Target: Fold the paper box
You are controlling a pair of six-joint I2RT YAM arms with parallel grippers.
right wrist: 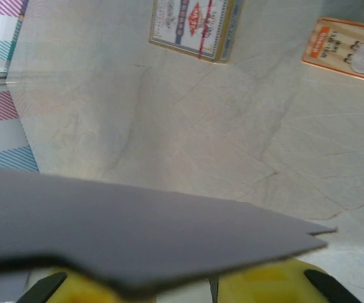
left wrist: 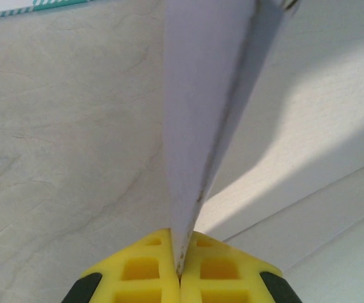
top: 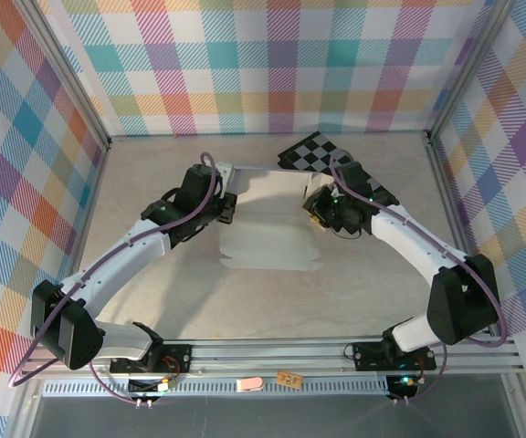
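Observation:
The paper box [top: 268,228] is a pale lavender die-cut sheet lying mid-table between both arms. My left gripper [top: 227,209] is at the sheet's left edge. In the left wrist view its yellow fingers [left wrist: 138,271] are pressed together on a raised flap [left wrist: 201,95], which stands edge-on out of the left gripper [left wrist: 181,255]. My right gripper [top: 316,206] is at the sheet's right edge. In the right wrist view a lavender flap [right wrist: 138,233] lies across the right gripper [right wrist: 179,289] and hides most of its yellow fingers [right wrist: 267,281], so the gap between the jaws is hidden.
A black-and-white checkerboard [top: 322,155] lies at the back right, partly under the right arm. Two small patterned card packs [right wrist: 193,28] [right wrist: 351,50] lie on the table beyond the right gripper. Plaid walls enclose the table on three sides.

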